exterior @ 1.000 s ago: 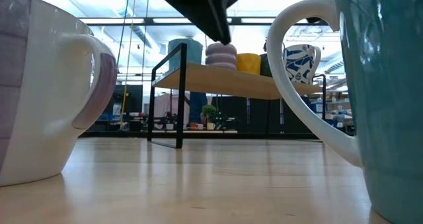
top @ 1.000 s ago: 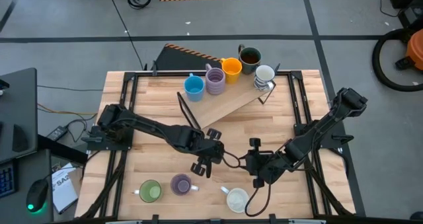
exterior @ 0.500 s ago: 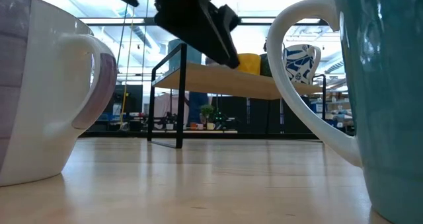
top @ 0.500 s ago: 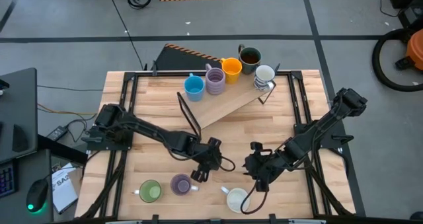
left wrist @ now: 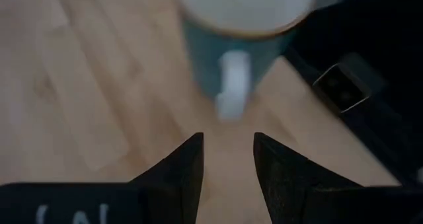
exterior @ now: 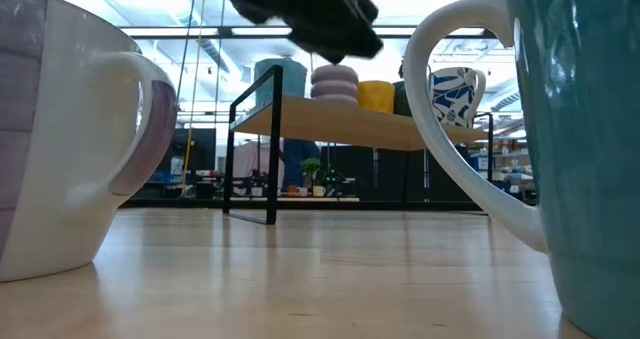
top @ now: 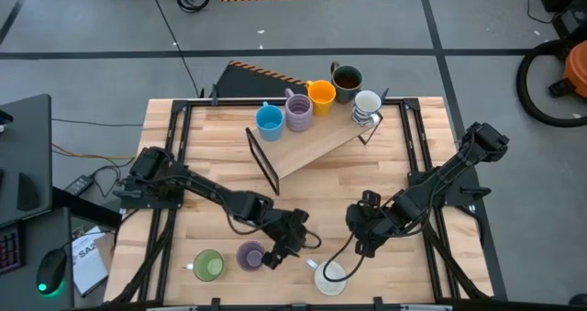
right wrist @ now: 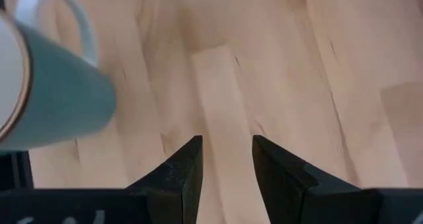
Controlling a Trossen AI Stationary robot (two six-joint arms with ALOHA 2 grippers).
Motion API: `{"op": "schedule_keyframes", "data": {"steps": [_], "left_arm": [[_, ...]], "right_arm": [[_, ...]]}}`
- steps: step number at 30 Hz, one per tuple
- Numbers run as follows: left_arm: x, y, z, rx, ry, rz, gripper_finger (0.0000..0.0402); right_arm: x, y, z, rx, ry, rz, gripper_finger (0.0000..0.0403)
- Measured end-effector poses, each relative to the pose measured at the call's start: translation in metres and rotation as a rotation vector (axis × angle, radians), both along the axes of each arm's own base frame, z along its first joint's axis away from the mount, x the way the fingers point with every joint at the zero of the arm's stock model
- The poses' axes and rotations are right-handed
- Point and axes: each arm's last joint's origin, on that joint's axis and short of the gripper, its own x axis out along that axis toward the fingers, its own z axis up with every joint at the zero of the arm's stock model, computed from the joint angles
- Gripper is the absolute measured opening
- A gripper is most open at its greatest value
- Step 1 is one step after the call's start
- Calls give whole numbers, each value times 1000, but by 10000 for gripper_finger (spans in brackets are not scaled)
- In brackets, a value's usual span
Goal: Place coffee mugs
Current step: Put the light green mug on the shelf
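Three coffee mugs stand on their bases near the table's front edge: a green one, a purple one and a teal one with a white inside and white handle. My left gripper hovers open between the purple and teal mugs, and its wrist view shows the teal mug's handle ahead of the fingers. My right gripper is open just beyond the teal mug, over bare wood. The low view shows the purple mug, the teal mug and my left gripper above.
A wooden shelf on a black frame stands at the far middle. It carries a blue mug, a purple, an orange, a dark and a white patterned one. Bare tabletop lies between shelf and grippers.
My left gripper has moved toward the table's near edge and down, tipping as it went, and now hangs between the purple and teal mugs. My right gripper has rolled at its wrist while staying nearly in place. No mug has moved.
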Motion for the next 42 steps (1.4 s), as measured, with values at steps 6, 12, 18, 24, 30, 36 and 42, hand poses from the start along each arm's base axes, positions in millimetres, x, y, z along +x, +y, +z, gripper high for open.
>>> {"op": "schedule_keyframes", "data": {"steps": [6,12,18,24,30,36,42], "left_arm": [[-3,-22,4,66,-112,84,147],[-1,-34,5,33,-170,86,200],[9,-31,-8,-4,-172,87,242],[13,-31,-20,-13,-147,75,243],[20,-34,-43,-17,-124,78,227],[21,-34,-47,-21,-115,92,185],[21,-34,-46,-22,-117,97,134]], "right_arm": [[-3,4,0,55,-7,-112,138],[-6,9,1,39,-51,-146,138],[-3,13,3,51,-111,-133,138],[-2,15,4,20,-154,-112,138],[-1,16,5,13,-166,-84,138],[4,21,9,33,-219,-18,138],[10,27,14,96,-276,62,136]]}}
